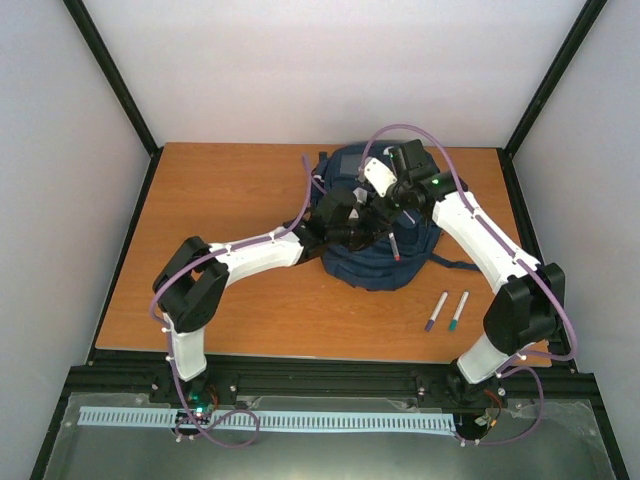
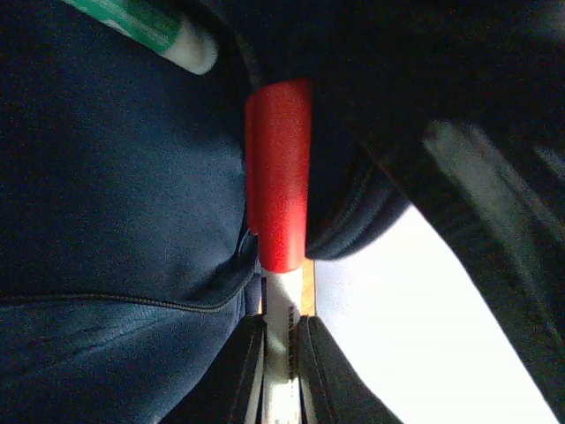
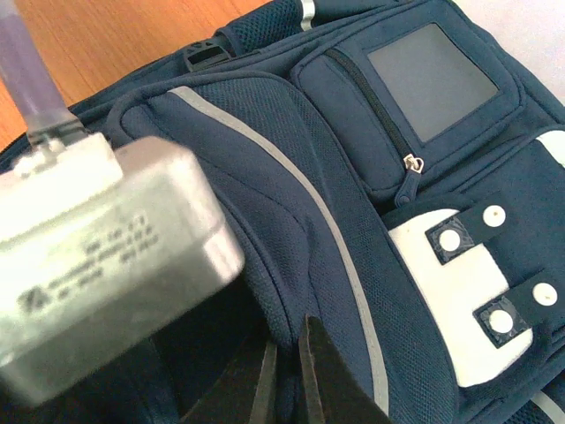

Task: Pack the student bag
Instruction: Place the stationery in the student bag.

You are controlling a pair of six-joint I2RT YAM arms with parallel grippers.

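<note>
Plain white walls [image 1: 330, 70], black frame posts [image 1: 112, 72] at the corners, orange-brown wooden table [image 1: 220, 190], soft even light

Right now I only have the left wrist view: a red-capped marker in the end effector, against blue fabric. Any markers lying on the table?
Observer: Two, a purple-capped marker and a green-capped marker, side by side right of the bag.
Operator: And the right arm?
Observer: The right end effector seems to pinch a bag fold beside a grey stripe.
Operator: Where is my marker over the bag?
Observer: The red-capped marker hangs over its near right part.
</note>
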